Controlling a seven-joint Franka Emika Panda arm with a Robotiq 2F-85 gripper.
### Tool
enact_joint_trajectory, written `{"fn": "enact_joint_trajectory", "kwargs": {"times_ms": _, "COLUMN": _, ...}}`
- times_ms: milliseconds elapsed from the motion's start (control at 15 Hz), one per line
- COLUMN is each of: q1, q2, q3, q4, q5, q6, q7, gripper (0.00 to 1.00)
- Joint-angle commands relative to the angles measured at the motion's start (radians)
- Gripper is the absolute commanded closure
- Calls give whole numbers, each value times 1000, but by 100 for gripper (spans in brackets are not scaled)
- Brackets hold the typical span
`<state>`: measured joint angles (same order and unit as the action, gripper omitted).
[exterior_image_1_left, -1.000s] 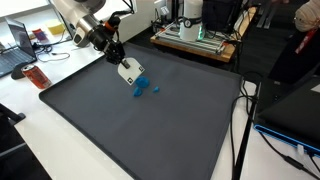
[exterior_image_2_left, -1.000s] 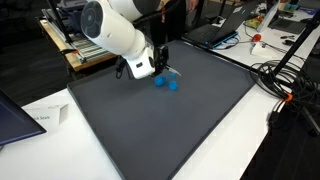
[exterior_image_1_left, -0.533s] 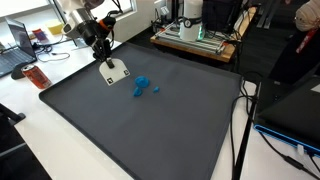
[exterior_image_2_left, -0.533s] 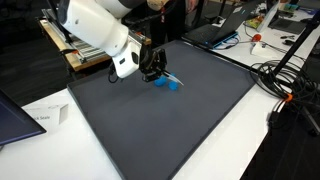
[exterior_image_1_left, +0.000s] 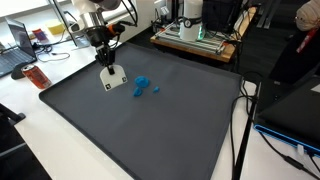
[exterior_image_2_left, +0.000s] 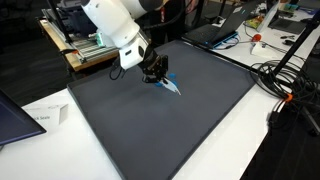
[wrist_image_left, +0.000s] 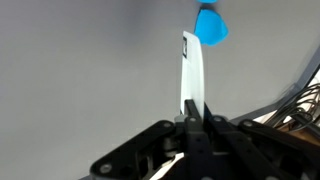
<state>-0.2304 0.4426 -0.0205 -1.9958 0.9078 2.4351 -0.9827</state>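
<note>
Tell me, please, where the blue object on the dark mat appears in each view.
In an exterior view: blue object lies on the mat's far half, beside the white card.
In an exterior view: blue object shows just below the end effector.
Wrist view: blue object is at the top, beyond the card's tip.
Shared landmark: the dark mat.

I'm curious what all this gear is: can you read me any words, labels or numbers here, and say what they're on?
Nothing here reads clearly.
On the white card held in the pincer: a small dark mark near its far end, too blurred to read.
On the paper sheet beside the dark mat: faint marks, too small to read.
</note>
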Motion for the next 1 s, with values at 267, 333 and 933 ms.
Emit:
{"fn": "enact_joint_trajectory", "kwargs": {"times_ms": 267, "q1": 73, "q2": -176, "q3": -6, "q4": -234, "q5": -85, "q6": 296, "q7": 56, "gripper": 99}}
{"fn": "enact_joint_trajectory", "kwargs": {"times_ms": 333, "q1": 95, "q2": -193, "q3": -25, "q4": -260, "q5": -95, "q6": 319, "q7": 60, "gripper": 99}}
{"fn": "enact_joint_trajectory", "kwargs": {"times_ms": 933, "q1": 130, "q2": -333, "q3": -29, "q4": -460, "q5": -172, "q6": 454, "q7": 87, "gripper": 99}}
